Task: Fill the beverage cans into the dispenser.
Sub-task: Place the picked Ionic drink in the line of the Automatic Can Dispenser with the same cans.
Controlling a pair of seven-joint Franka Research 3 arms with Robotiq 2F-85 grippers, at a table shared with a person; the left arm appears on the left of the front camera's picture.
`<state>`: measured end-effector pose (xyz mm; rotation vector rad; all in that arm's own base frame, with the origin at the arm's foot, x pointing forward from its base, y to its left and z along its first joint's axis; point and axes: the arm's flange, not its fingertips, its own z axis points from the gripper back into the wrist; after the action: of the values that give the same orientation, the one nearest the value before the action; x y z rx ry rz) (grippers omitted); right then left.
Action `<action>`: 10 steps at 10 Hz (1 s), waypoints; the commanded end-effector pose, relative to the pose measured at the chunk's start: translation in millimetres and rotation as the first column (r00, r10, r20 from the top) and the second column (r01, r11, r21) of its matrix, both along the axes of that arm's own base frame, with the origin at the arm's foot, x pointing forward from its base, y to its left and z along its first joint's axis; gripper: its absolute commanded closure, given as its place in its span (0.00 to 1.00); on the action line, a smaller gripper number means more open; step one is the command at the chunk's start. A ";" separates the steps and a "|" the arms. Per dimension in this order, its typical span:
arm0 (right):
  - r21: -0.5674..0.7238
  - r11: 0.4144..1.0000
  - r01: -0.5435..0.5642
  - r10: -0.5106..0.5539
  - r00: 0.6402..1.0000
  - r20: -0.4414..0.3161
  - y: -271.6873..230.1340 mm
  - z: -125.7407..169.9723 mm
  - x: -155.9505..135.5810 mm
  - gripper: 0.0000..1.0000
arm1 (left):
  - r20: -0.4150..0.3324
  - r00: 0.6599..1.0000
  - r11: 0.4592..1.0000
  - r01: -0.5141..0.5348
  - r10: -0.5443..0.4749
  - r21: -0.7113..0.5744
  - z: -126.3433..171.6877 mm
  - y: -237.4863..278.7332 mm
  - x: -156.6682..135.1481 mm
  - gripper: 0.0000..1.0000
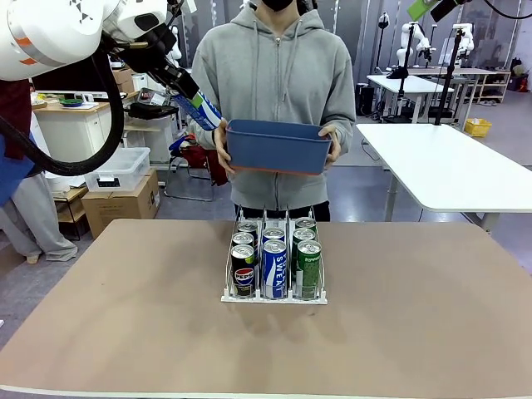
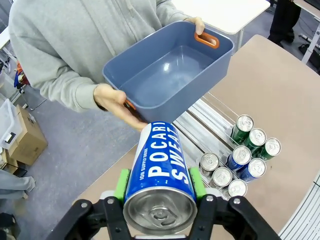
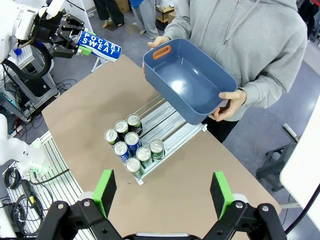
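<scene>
- The left gripper (image 2: 160,186) is raised high over the left side of the desk (image 1: 125,316), its jaws clenched on a blue can (image 2: 159,170) with white lettering; the green pads press the can's two sides.
- In the front view that blue can (image 1: 202,109) sits tilted in the air, just beside the person's elbow.
- The right gripper (image 3: 164,195) hangs above the desk with its jaws spread wide and nothing between them.
- The dispenser (image 1: 274,295) stands on the desk near the middle, on the person's side.
- Eight cans (image 1: 274,264) stand upright in its three lanes: black ones on the left, blue in the middle, green on the right.
- The person behind the desk holds a blue bin (image 1: 278,146) in both hands, above and behind the dispenser; the bin's inside looks bare.
</scene>
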<state>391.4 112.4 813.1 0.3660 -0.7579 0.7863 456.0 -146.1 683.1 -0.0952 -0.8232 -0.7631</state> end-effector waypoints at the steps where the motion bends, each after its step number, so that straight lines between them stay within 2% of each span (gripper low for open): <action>1: 0.001 1.000 0.001 -0.001 1.000 -0.002 -0.7 -1.2 -1.1 0.00 | 0.000 1.000 1.000 0.000 0.000 0.000 0.0 0.0 0.0 0.43; 3: 0.001 1.000 0.001 -0.001 1.000 -0.002 -0.7 -1.2 -1.1 0.00 | -0.101 0.994 0.997 -0.030 0.037 0.071 -15.2 -0.4 -17.0 0.43; 5: 0.001 1.000 0.001 -0.001 1.000 -0.002 -0.7 -1.2 -1.1 0.00 | -0.153 0.985 0.991 -0.067 0.084 0.112 -13.7 -11.0 -48.9 0.43; 6: 0.001 1.000 0.001 -0.001 1.000 -0.002 -0.7 -1.2 -1.1 0.00 | -0.161 0.984 0.988 -0.046 0.069 0.145 -14.9 -16.3 -62.9 0.43; 8: 0.001 1.000 0.001 -0.001 1.000 -0.002 -0.7 -1.2 -1.1 0.00 | -0.231 0.971 0.970 0.001 0.056 0.243 -22.8 -33.1 -99.1 0.43; 10: 0.001 1.000 0.001 -0.001 1.000 -0.002 -0.7 -1.2 -1.1 0.00 | -0.278 0.960 0.957 0.050 0.034 0.287 -27.8 -39.3 -117.0 0.43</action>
<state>391.5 112.4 813.0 0.3660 -0.7577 0.7863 341.5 -188.7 654.6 0.0448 -0.4439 -0.8340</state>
